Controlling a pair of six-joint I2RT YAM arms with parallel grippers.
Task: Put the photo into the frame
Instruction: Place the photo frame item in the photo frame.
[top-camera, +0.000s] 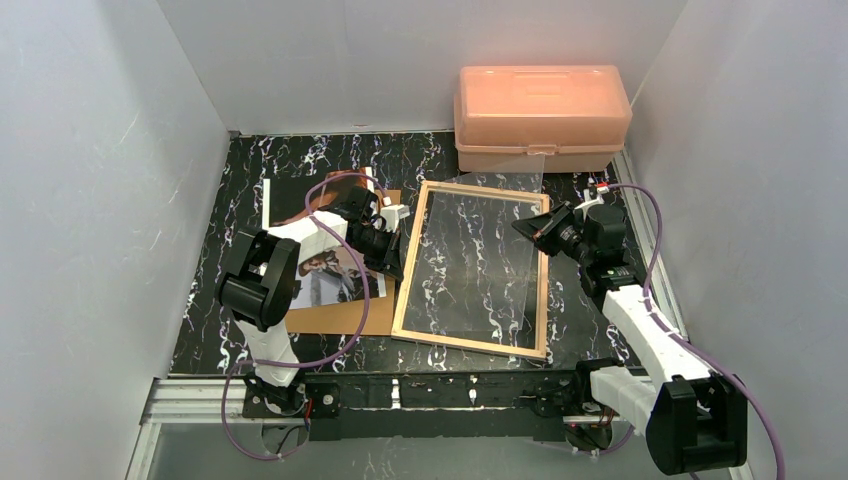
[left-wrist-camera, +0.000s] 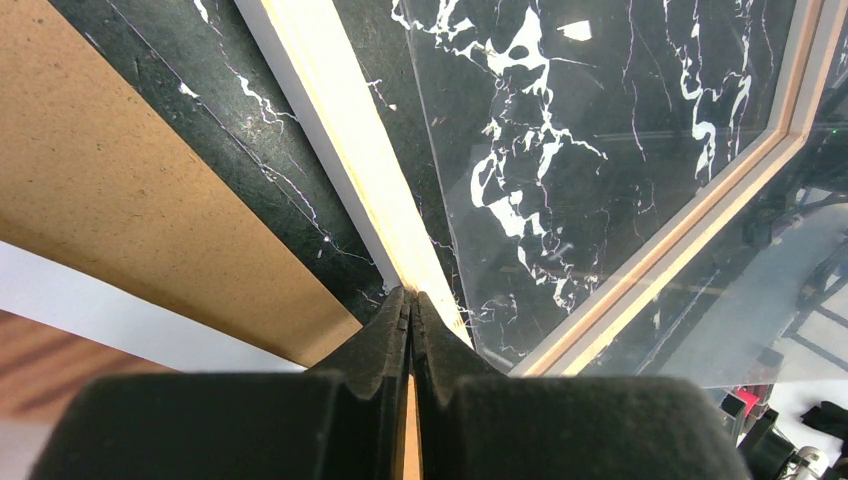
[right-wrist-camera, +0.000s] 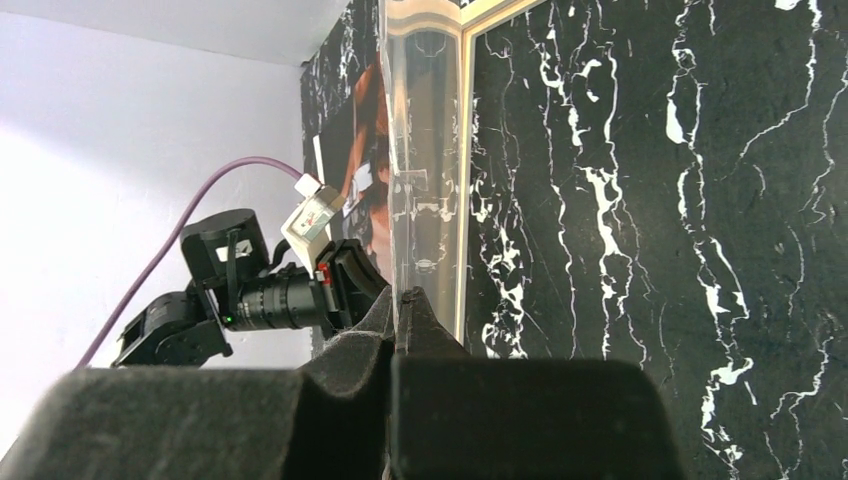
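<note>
Left wrist view is showing the left gripper (left-wrist-camera: 411, 300) shut and empty, its tips at the frame's wooden side rail, with the frame lying back-up on the table. The right gripper (right-wrist-camera: 403, 300) is clamping the clear pane (right-wrist-camera: 425, 150) by its edge, holding it tilted. Beyond the left arm, the photo (top-camera: 320, 275) is lying on the brown backing board (top-camera: 340, 318); thin, glossy and floppy, it is probably best pinched at a free edge.

White-and-black arms (top-camera: 640, 325) carry purple cables (top-camera: 655, 230).
</note>
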